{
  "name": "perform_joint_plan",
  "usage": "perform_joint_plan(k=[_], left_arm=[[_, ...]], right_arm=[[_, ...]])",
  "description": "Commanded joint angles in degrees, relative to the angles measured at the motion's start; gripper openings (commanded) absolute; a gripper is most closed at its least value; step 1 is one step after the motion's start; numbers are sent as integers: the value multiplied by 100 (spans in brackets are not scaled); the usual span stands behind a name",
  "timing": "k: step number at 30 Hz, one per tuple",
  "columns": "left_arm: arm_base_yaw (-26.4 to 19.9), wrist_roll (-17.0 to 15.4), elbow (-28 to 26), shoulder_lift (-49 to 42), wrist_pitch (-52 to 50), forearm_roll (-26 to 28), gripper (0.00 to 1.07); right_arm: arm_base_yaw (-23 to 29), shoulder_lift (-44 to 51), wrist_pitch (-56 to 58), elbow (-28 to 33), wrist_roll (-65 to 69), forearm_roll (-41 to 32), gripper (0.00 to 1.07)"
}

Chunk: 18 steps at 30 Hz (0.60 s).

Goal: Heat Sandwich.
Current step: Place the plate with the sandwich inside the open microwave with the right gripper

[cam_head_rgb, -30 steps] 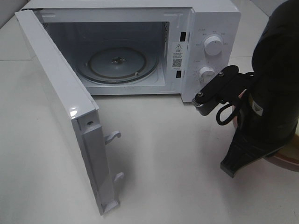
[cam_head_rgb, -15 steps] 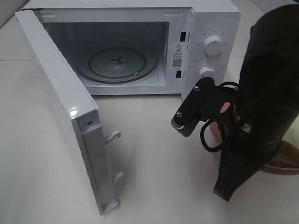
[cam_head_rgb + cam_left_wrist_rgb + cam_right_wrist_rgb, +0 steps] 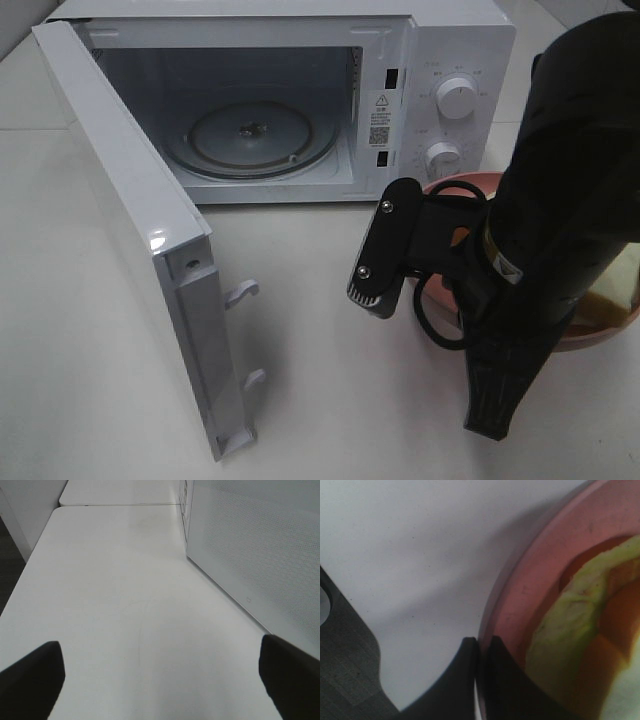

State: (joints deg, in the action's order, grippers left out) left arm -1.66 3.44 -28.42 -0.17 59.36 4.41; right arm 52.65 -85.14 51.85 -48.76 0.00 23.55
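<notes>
Moved the round pink plate (image 3: 520, 580) toward 9 o'clock, my right gripper (image 3: 481, 655) pinched shut on its rim so the white-bread sandwich (image 3: 565, 630) rides flat, 4 o'clock of the open white microwave (image 3: 460, 50); left gripper (image 3: 160, 680) wide open, empty.

Looks like a robotics lab bench staged as a kitchen corner: white microwave (image 3: 455, 60) with door (image 3: 120, 220) swung open at upper left, set on bare white tables (image 3: 330, 380) butted edge to edge, pink plate (image 3: 605, 338) at right under a black robot arm (image 3: 575, 150), dark floor (image 3: 7, 565) at the left wrist view's left edge.
</notes>
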Motion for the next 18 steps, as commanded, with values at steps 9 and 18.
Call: perform_joint_plan(k=[9, 18], left_arm=[[-11, 17, 17, -160, -40, 52, 101], [-11, 17, 17, -160, -40, 52, 101]], right_arm=[[23, 46, -487, 6, -1152, 149, 0], [23, 46, -871, 6, -2057, 143, 0]])
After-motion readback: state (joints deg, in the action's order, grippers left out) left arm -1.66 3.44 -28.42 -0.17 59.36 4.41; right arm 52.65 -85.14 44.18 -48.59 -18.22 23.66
